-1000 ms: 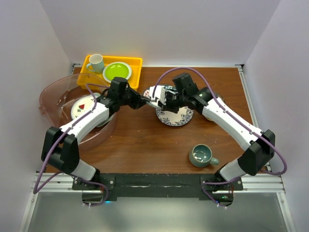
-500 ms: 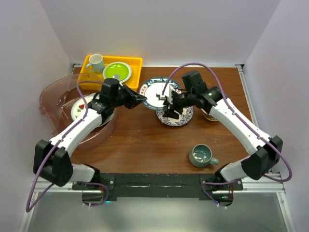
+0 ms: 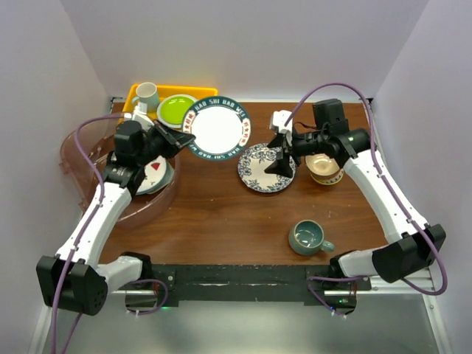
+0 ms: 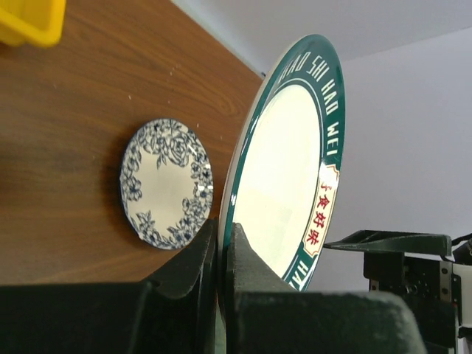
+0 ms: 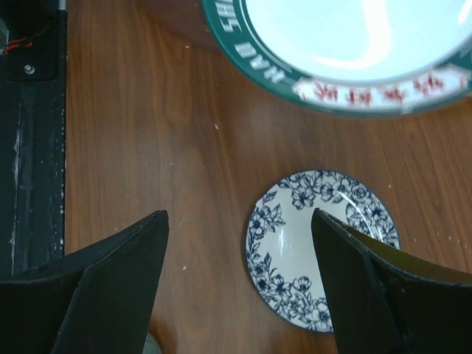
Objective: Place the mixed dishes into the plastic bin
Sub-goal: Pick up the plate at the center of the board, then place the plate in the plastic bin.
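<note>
My left gripper (image 3: 182,139) is shut on the rim of a large white plate with a dark green lettered border (image 3: 217,127), held tilted in the air between the plastic bin (image 3: 74,144) and the table's middle. The left wrist view shows the jaws (image 4: 220,243) pinching that plate (image 4: 287,169) edge-on. My right gripper (image 3: 281,153) is open and empty above a blue floral plate (image 3: 259,173) lying flat on the table. From the right wrist, the floral plate (image 5: 310,247) lies below the gripper (image 5: 240,215), partly under the right finger. A red-and-white plate (image 3: 153,174) lies in the bin.
A cream-tan bowl (image 3: 323,168) stands right of the floral plate, under the right arm. A teal mug (image 3: 308,236) sits near the front right. At the back left a yellow tray (image 3: 206,96) holds a white mug (image 3: 146,94) and a lime-green plate (image 3: 174,109).
My right gripper has opened, let go of the green-bordered plate and drawn back to the right. My left arm has carried the plate up and leftward, off the floral plate.
</note>
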You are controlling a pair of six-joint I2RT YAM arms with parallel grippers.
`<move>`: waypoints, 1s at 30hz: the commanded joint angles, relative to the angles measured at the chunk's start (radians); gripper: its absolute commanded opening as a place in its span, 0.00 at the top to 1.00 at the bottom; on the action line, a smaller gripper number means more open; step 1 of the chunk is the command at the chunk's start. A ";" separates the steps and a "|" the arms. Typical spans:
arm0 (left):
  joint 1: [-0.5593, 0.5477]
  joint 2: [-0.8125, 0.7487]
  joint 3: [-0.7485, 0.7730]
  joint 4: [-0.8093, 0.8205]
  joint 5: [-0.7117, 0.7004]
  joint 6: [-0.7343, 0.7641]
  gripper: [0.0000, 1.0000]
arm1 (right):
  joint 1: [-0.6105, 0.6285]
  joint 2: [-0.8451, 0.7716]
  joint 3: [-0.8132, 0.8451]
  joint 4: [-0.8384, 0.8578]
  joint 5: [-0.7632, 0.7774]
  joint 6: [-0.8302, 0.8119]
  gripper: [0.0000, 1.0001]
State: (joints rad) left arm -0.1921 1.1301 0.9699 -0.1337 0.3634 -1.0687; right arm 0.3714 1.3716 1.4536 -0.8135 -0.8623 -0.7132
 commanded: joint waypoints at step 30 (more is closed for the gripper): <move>0.237 -0.154 0.047 0.002 0.124 0.294 1.00 | -0.094 -0.043 -0.131 0.082 -0.040 0.124 0.11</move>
State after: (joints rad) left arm 0.0227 1.0122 0.9710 -0.1875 0.4538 -0.7971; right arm 0.2836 1.3582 1.3304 -0.7647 -0.8818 -0.6086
